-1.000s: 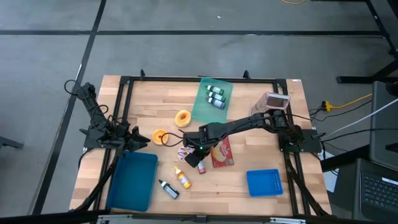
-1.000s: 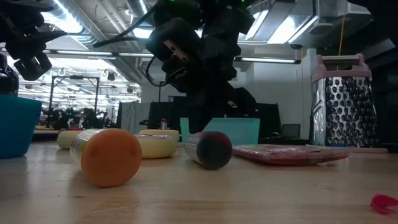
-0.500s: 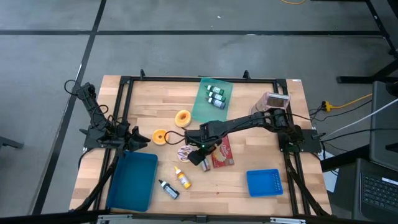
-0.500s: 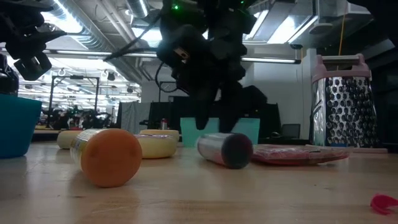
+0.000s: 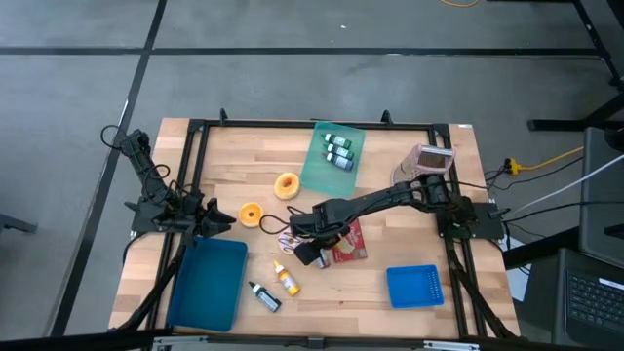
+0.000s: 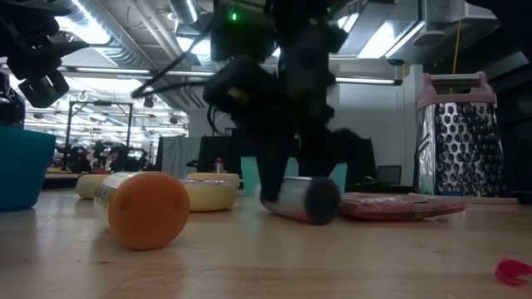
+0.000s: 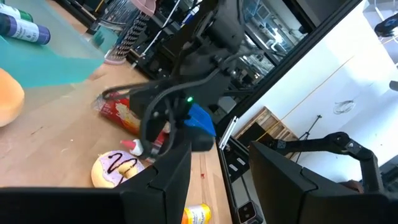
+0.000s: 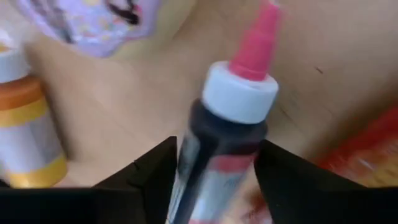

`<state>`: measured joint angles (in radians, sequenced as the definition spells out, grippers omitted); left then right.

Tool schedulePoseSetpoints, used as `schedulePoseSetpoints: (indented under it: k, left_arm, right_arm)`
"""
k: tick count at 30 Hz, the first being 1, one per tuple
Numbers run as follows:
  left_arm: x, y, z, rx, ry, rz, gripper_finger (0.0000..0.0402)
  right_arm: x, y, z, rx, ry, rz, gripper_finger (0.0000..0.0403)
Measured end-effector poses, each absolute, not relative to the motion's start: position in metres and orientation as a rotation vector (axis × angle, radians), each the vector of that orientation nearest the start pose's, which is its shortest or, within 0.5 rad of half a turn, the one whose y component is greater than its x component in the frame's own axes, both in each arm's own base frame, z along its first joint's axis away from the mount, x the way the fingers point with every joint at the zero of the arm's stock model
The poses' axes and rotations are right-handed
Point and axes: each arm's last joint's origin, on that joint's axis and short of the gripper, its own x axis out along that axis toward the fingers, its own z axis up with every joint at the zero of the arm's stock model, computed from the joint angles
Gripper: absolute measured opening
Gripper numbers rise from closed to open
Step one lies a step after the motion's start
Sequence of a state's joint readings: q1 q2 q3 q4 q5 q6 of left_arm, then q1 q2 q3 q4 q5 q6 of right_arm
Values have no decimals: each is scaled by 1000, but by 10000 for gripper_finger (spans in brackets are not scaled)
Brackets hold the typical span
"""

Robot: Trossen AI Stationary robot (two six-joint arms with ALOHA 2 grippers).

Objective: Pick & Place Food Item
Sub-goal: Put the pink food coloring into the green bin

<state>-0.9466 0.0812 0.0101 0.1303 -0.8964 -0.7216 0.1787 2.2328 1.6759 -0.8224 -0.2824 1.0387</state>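
A dark sauce bottle (image 8: 227,124) with a white collar and a pink nozzle lies on its side on the wooden table (image 5: 234,156), next to a red snack packet (image 5: 348,241). My right gripper (image 5: 310,250) points steeply down over it, open, with one finger on each side of the bottle's body (image 6: 304,199). A purple-frosted doughnut (image 5: 290,238), an orange doughnut (image 5: 251,213) and a yellow ring doughnut (image 5: 286,184) lie nearby. My left gripper (image 7: 217,186) waits open at the table's left edge, holding nothing. My right gripper straddles the bottle's body just behind the white collar (image 8: 239,93), coming from above with its fingers (image 8: 155,171) across the bottle. The bottle lies flat on the table. I cannot tell whether the fingers touch its sides.
An orange-capped bottle (image 5: 286,280) and a dark bottle (image 5: 264,296) lie toward the near edge. A blue bin (image 5: 208,283) sits near left and a blue basket (image 5: 413,286) near right. A teal board (image 5: 317,171) with green bottles and a grater (image 5: 432,161) stand at the back.
My right gripper has opened and come down around the dark bottle, rolling a little at the wrist. The bottle has shifted slightly along the table toward the red packet and still lies on its side.
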Motion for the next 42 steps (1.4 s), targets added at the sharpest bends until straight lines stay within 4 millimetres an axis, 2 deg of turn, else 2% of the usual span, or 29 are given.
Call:
schedulePoseSetpoints:
  k: [4,9,14,18,21,27,30,32,37,42]
  left_arm:
    - [72,-61,172,-773,-16,-61,157]
    - [72,-61,172,-783,-15,-62,157]
    - [72,-61,172,-785,-15,-62,157]
    - [72,-61,172,-785,-18,-55,157]
    - [72,-60,172,-786,-21,-46,157]
    - [72,-60,172,-786,-25,-35,157]
    - [72,-60,172,-786,-28,-28,157]
    - [72,-59,172,-786,-32,-17,157]
    - [72,-59,172,-787,-39,4,157]
    - [72,-58,172,-787,-45,20,157]
  right_arm:
    - [431,85,126,1000,1433,-326,174]
    - [431,83,125,1018,1430,-330,136]
    - [430,81,128,1015,1421,-323,89]
    - [429,75,137,981,1379,-352,87]
    - [428,64,157,986,1315,-360,87]
    - [417,41,226,961,1098,-341,95]
    - [404,21,264,918,961,-370,90]
    - [394,5,282,887,907,-402,88]
    - [368,-33,308,745,879,-466,88]
    - [356,-73,305,619,958,-475,89]
